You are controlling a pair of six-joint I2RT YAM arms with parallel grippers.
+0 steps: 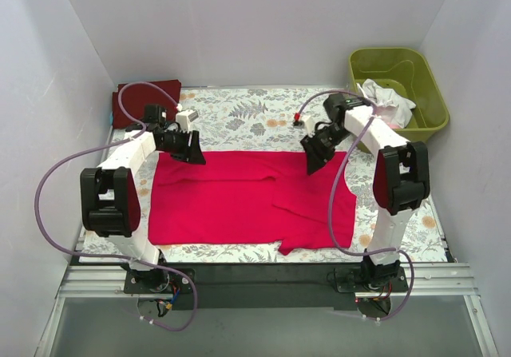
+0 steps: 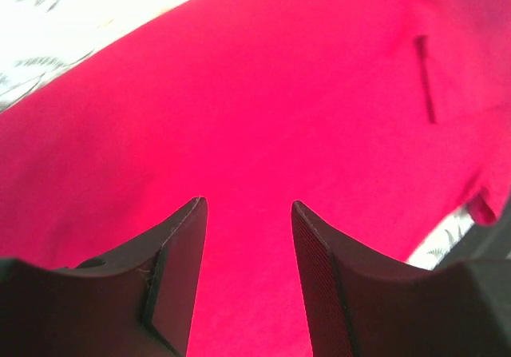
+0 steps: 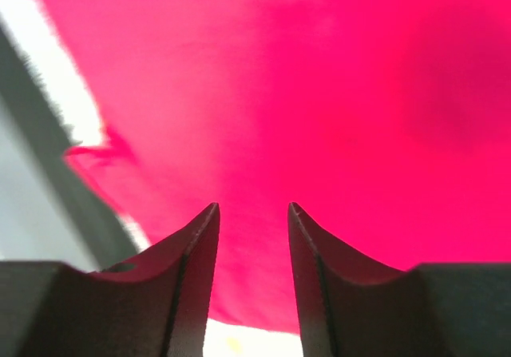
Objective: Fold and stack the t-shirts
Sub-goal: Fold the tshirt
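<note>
Red t-shirt (image 1: 239, 201) lies flat mid-surface (image 1: 239, 117), below both hands. Left hand (image 1: 194, 156) sits over its far-left corner, right hand (image 1: 313, 162) over its far-right edge. Both hands are partly spread, gripping nothing. Shirt is plain bright crimson, partly folded. Long axis runs left-right, flap sticking out near-right.

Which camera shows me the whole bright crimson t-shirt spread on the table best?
Top external: the bright crimson cloth t-shirt lies spread out, nearly its whole outline visible against the floral-print table cloth. The left wrist view shows only a close red patch with two edges; the right wrist view shows much the same.
</note>
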